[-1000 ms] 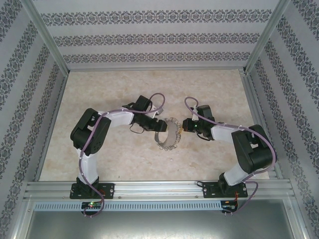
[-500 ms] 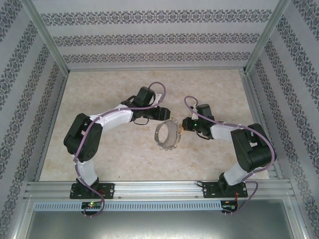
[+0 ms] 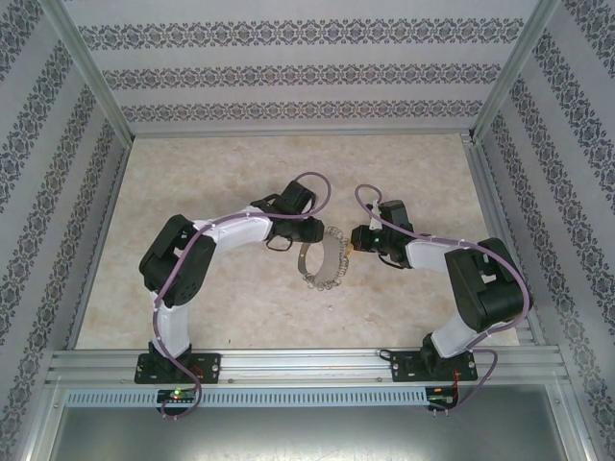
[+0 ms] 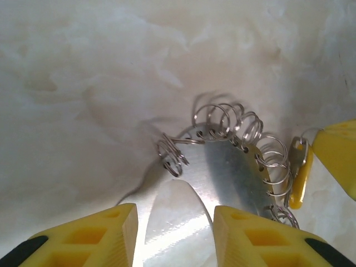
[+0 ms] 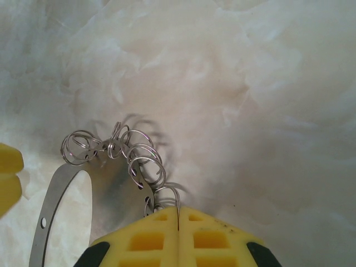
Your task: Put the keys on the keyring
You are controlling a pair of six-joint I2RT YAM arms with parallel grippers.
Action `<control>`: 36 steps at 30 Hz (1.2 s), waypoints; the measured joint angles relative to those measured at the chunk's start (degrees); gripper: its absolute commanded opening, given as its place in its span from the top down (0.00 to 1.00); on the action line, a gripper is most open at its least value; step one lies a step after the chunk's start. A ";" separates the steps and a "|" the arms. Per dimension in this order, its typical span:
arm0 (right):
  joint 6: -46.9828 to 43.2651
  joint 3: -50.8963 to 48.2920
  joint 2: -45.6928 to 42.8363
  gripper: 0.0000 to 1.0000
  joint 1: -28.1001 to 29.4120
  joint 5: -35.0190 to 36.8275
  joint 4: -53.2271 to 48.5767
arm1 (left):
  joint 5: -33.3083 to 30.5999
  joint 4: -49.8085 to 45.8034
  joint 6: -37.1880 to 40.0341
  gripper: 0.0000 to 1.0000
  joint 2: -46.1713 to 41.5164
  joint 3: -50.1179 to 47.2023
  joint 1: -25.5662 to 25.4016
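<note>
The keyring (image 3: 325, 259) is a flat grey metal hoop (image 4: 225, 169) fringed with small silver wire rings, lying on the table between both arms. My left gripper (image 4: 175, 236) is open, its yellow fingers (image 4: 89, 239) straddling the hoop's near rim and inner hole. My right gripper (image 5: 178, 222) is shut, with one wire ring (image 5: 167, 194) running into the seam between its pads. In the left wrist view a small key (image 4: 298, 178) with a yellowish head hangs at the hoop's right edge, beside the right gripper's yellow tip (image 4: 339, 156).
The pale marbled tabletop (image 3: 221, 298) lies bare around the keyring. Patterned walls and an aluminium frame (image 3: 288, 360) enclose the table. Both arms' elbows stick out to the sides, and the left gripper's tip (image 5: 8, 178) shows at the right wrist view's left edge.
My left gripper drew back from the keyring, then came in again to its left rim, its jaws narrowing. The keyring stayed in place. The right arm has stayed still.
</note>
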 measured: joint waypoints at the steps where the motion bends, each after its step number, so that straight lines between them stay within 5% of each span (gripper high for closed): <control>1: 0.00 0.00 0.17 1.00 0.00 0.00 0.15 | -0.55 -0.09 -0.02 0.60 0.20 0.13 -0.39; 36: 0.02 0.11 1.90 1.00 -0.76 -0.68 1.25 | -9.86 -1.16 -0.63 0.63 7.23 5.51 -1.07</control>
